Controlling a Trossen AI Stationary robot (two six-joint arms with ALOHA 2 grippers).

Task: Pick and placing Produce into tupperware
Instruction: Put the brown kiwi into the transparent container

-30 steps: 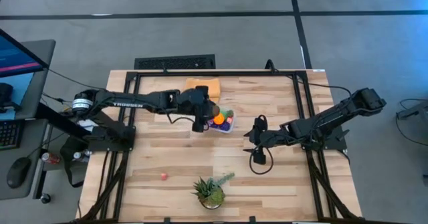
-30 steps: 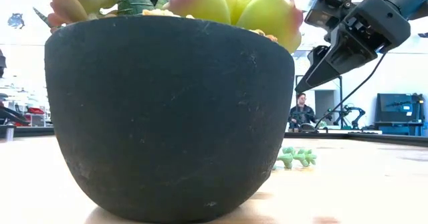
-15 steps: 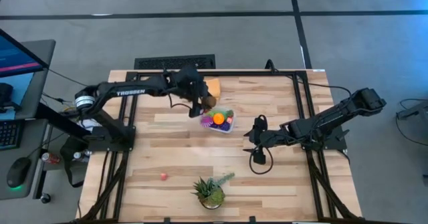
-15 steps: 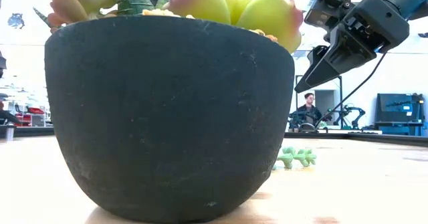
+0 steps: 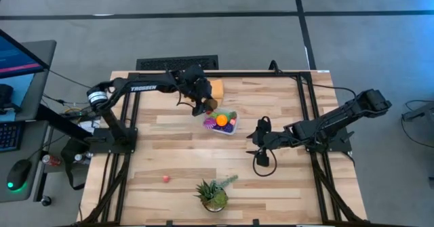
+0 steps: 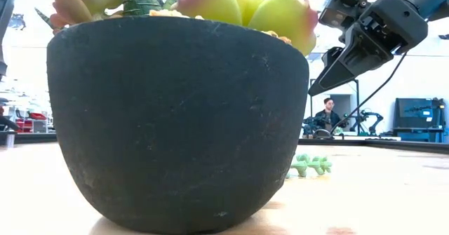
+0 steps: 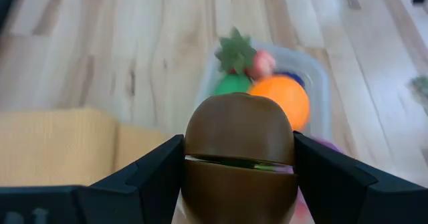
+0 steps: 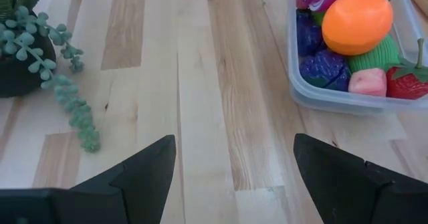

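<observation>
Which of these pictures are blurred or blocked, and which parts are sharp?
Left wrist view: the brown fruit in the left gripper is fairly sharp, the tub behind it blurred. Low view: the dark plant pot blocks most of the table. Right wrist view: sharp, the orange fruit clear.

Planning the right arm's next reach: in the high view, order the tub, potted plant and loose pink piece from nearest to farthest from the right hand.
From the right hand:
1. Tub, toward the table's far side.
2. Potted plant, at the near edge.
3. Loose pink piece, well toward the left arm's side.
</observation>
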